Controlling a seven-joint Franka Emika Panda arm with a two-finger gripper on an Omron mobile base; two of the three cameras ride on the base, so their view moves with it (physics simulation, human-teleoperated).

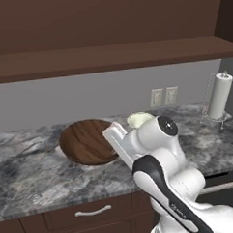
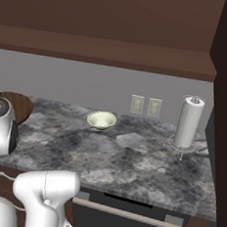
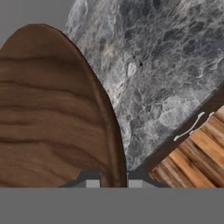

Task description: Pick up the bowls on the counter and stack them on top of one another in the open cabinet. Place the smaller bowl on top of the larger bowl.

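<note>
The larger bowl (image 1: 86,142), wide, dark brown and wood-grained, sits on the grey marbled counter (image 1: 34,176). In the hand view its near rim (image 3: 114,144) runs down between my two fingertips, and my gripper (image 3: 113,180) is shut on that rim. In the left base view my white hand reaches to the bowl's right edge, and the arm hides the fingers. The smaller bowl (image 1: 139,119), pale cream-green, stands alone further back on the counter (image 2: 101,119), apart from the gripper. The open cabinet's long shelf board (image 1: 110,58) runs above the counter.
A paper towel holder (image 2: 188,123) stands at the counter's right end by a dark side wall. Two wall outlets (image 2: 145,106) sit behind the small bowl. Dark drawers with silver handles (image 1: 93,211) lie under the counter's front edge.
</note>
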